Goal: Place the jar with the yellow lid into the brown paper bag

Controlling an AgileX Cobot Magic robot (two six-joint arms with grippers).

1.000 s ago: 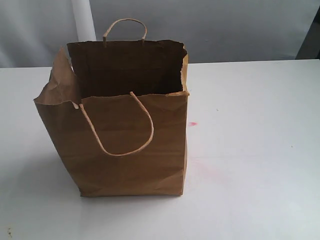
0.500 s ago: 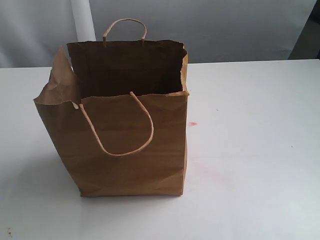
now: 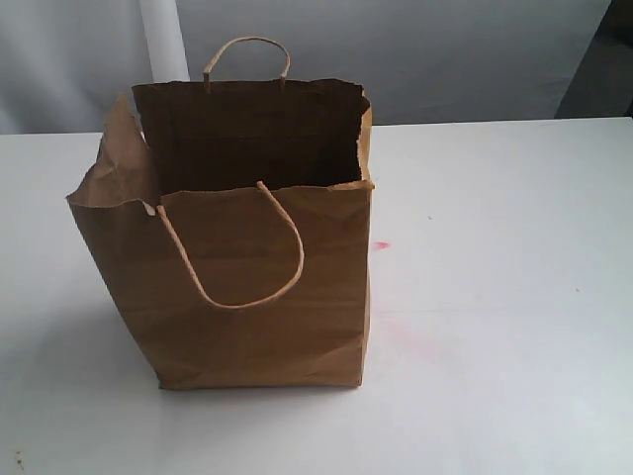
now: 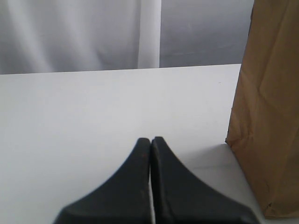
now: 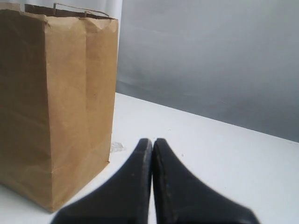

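The brown paper bag (image 3: 259, 297) is standing upright, mouth gaping, on the white table (image 3: 495, 198); left gripper (image 4: 150, 141) and right gripper (image 5: 152, 142) are hovering near it, fingers pressed together, gripping nothing

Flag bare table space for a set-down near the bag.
Widest bare stretch: the table right of the brown paper bag in the exterior view, marked only by a faint pink smear. Narrower strips lie in front of the bag and to its left. Nothing is crowded; the bag is the only thing standing.
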